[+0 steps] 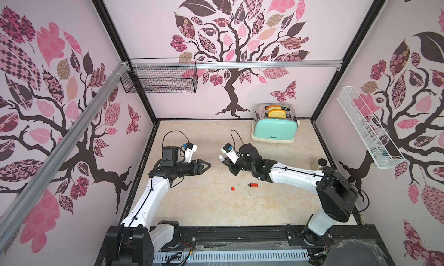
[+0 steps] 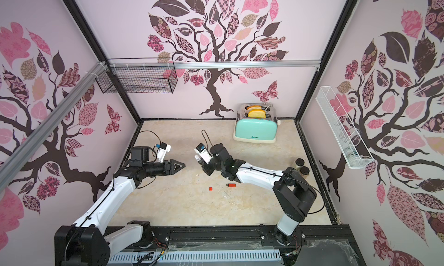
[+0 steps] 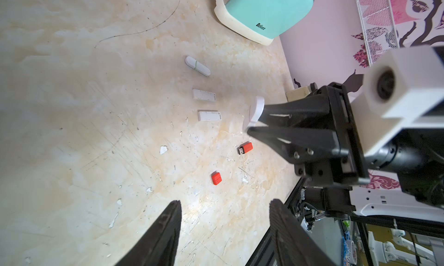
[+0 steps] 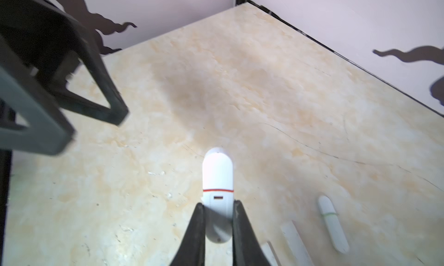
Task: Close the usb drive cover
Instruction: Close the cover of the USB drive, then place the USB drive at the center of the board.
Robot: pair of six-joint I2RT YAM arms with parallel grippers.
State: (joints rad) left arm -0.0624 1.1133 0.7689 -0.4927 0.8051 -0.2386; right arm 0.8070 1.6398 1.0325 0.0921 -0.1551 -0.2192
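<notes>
**Bimanual cell, seen from above and from both wrists.** The right gripper (image 4: pixel 218 206) has its fingers (image 4: pixel 198 228) clamped on the rear half of a white USB drive (image 4: pixel 218 173). It holds the drive clear of the beige counter (image 1: pixel 216 204), near the middle of the workspace. A thin red line rings the drive where cap meets body. The cap appears fully seated, though the glare on the white plastic leaves this uncertain.

The left gripper (image 3: pixel 225 202) faces the held drive from across a short gap. Its fingers (image 3: pixel 168 228) stand apart with nothing between them.

On the counter, on the near side of the right arm, lies a red USB drive (image 1: pixel 253 185) with its metal plug bare. Its red cap (image 1: pixel 232 188) lies near it, not touching.

The left wrist view shows three more white drives lying on the counter, between the red drive and the toaster:
- a rounded drive (image 3: pixel 197 65) with a green band;
- two rectangular drives (image 3: pixel 204 94) (image 3: pixel 209 115) lying side by side.

A mint-green toaster (image 1: pixel 275 128) holding two slices stands at the back wall. Two dark-lidded jars (image 2: pixel 302 167) stand by the right wall. A black wire basket (image 1: pixel 159 80) and a white mesh shelf (image 1: pixel 367 128) hang on the walls.
</notes>
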